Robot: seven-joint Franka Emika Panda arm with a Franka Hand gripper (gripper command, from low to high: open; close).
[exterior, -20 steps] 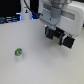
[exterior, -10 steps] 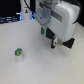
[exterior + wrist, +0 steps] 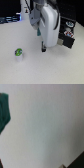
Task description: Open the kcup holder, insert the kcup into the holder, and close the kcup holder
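Note:
The kcup [image 3: 19,52], a small white pod with a green top, stands on the white table at the exterior view's left. My gripper [image 3: 42,48] hangs low over the table to the right of it, a clear gap away and holding nothing that I can see. Motion blur hides how its fingers stand. The black kcup holder [image 3: 68,33] sits at the right behind the arm, with white and red pod tops showing on it. The wrist view is blurred, and neither the kcup nor the holder can be made out in it.
The arm's white body [image 3: 49,22] stands between the kcup and the holder. Dark objects [image 3: 10,20] line the table's far edge at the left. A blurred dark teal shape [image 3: 5,111] and a dark corner [image 3: 76,160] border the wrist view.
The arm has swung from in front of the holder toward the exterior view's left and dropped lower, closing on the kcup. The kcup has not moved.

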